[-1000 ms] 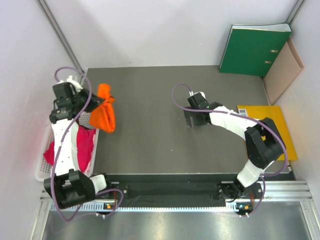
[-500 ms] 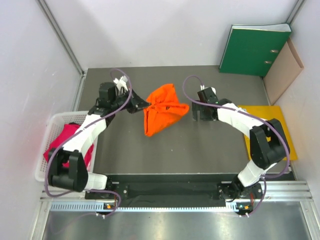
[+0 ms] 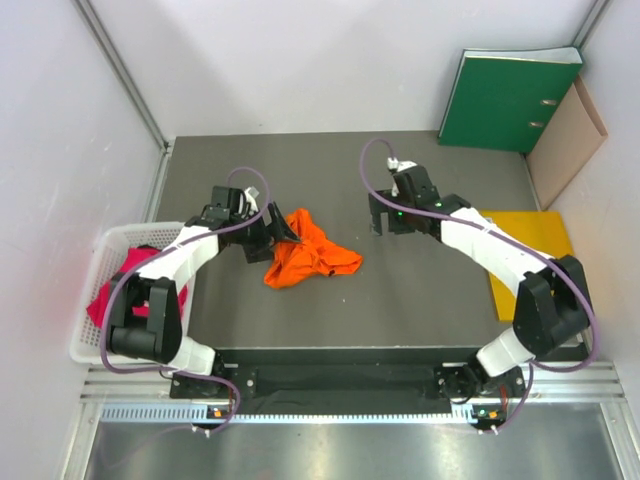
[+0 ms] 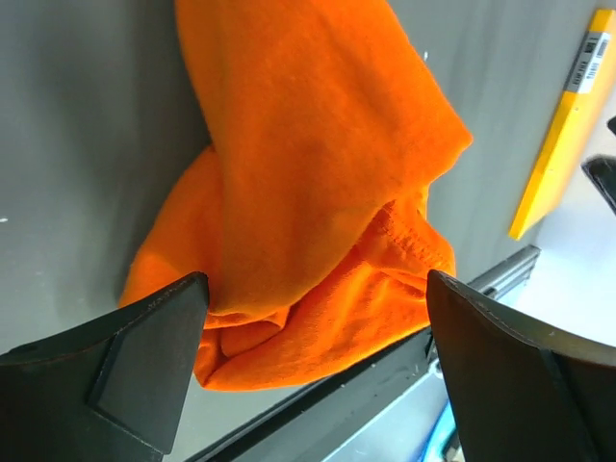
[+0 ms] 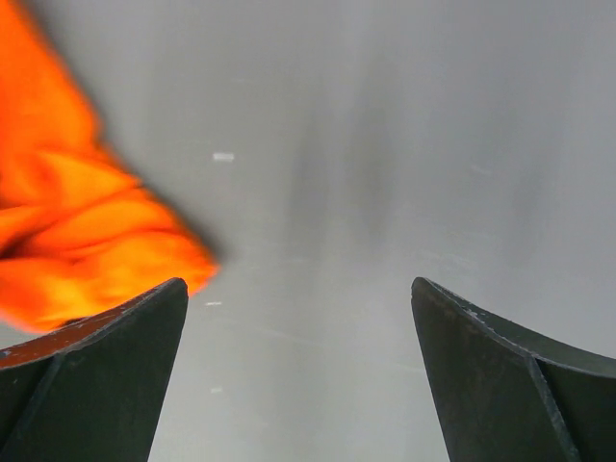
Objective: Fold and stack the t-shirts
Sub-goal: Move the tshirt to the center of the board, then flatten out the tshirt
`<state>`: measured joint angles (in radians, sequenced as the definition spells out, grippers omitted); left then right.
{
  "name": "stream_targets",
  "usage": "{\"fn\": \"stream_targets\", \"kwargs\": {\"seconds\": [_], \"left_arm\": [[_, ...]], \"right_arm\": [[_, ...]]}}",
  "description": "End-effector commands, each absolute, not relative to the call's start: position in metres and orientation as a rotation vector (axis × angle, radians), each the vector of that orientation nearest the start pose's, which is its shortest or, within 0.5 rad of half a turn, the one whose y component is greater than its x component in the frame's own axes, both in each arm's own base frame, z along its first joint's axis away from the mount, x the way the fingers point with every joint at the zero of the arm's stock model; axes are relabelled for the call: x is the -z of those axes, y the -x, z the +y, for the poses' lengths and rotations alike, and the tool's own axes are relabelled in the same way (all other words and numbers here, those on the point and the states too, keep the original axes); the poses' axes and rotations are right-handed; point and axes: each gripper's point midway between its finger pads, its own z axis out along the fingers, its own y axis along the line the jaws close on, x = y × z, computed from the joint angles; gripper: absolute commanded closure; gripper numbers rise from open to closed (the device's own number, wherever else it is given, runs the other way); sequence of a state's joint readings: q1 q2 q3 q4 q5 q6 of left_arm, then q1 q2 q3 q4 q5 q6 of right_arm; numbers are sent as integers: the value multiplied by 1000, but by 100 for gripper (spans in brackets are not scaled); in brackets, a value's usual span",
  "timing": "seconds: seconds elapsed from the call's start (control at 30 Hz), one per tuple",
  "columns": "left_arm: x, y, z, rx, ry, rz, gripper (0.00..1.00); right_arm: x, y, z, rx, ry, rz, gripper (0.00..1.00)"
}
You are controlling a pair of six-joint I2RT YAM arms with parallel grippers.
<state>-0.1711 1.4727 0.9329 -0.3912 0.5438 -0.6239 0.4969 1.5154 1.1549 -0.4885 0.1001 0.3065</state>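
Note:
The orange t-shirt point(image 3: 312, 256) lies in a crumpled heap on the grey table, left of centre. My left gripper point(image 3: 284, 233) hovers at its upper left edge, open. In the left wrist view the orange cloth point(image 4: 318, 183) lies below and between the spread fingers point(image 4: 144, 366), free of both; the left gripper point(image 4: 316, 281) holds nothing. The magenta-pink t-shirt point(image 3: 128, 292) is bunched in the white basket point(image 3: 82, 345) at far left. My right gripper point(image 3: 386, 226) hangs open to the right of the orange shirt. From the right wrist, the right gripper point(image 5: 298, 287) is over bare table, the orange shirt point(image 5: 67, 245) at left.
A yellow envelope point(image 3: 532, 262) lies flat at the table's right edge, also visible in the left wrist view point(image 4: 563, 135). A green binder point(image 3: 510, 98) and a brown folder point(image 3: 566, 140) lean at the back right corner. Walls close in the left and back sides.
My left arm swung the orange shirt from beside the basket to the table's middle, then opened and let it drop into a heap. My right arm shifted slightly left.

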Motion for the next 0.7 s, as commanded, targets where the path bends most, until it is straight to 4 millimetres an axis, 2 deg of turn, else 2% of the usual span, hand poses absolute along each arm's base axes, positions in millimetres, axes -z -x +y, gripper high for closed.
{"fn": "stream_targets", "kwargs": {"seconds": [0.0, 0.03, 0.1, 0.13, 0.2, 0.23, 0.3, 0.33, 0.37, 0.4, 0.43, 0.47, 0.5, 0.53, 0.67], "left_arm": [[-129, -324, -160, 926, 282, 2518, 1], [-128, -326, -159, 919, 282, 2516, 1], [-125, -331, -159, 906, 280, 2521, 1], [-124, -332, -159, 899, 279, 2525, 1], [-119, -336, -156, 867, 280, 2541, 1], [-114, -338, -153, 840, 288, 2551, 1], [-113, -342, -151, 819, 283, 2551, 1], [-110, -343, -151, 810, 282, 2558, 3], [-110, -345, -150, 805, 276, 2555, 13], [-108, -347, -150, 800, 276, 2556, 19], [-106, -347, -150, 795, 281, 2563, 40], [-106, -350, -148, 775, 285, 2562, 90], [-104, -352, -146, 757, 297, 2570, 100], [-101, -350, -144, 739, 308, 2590, 100], [-104, -357, -137, 703, 320, 2574, 100]], "right_arm": [[-156, -346, 251, -463, 372, 2360, 0], [-143, -345, 260, -470, 401, 2391, 0], [-142, -339, 286, -526, 467, 2393, 0], [-130, -338, 295, -535, 490, 2421, 0], [-134, -334, 316, -578, 536, 2419, 0], [-127, -333, 323, -587, 551, 2434, 0], [-131, -331, 337, -619, 577, 2426, 1], [-127, -331, 340, -623, 585, 2436, 0], [-127, -331, 342, -628, 585, 2437, 0], [-130, -330, 347, -639, 594, 2436, 0], [-124, -330, 349, -636, 598, 2453, 0], [-120, -330, 348, -630, 603, 2471, 1], [-119, -328, 347, -617, 613, 2498, 2], [-105, -326, 346, -587, 620, 2544, 3], [-79, -315, 326, -443, 613, 2710, 2]]}}
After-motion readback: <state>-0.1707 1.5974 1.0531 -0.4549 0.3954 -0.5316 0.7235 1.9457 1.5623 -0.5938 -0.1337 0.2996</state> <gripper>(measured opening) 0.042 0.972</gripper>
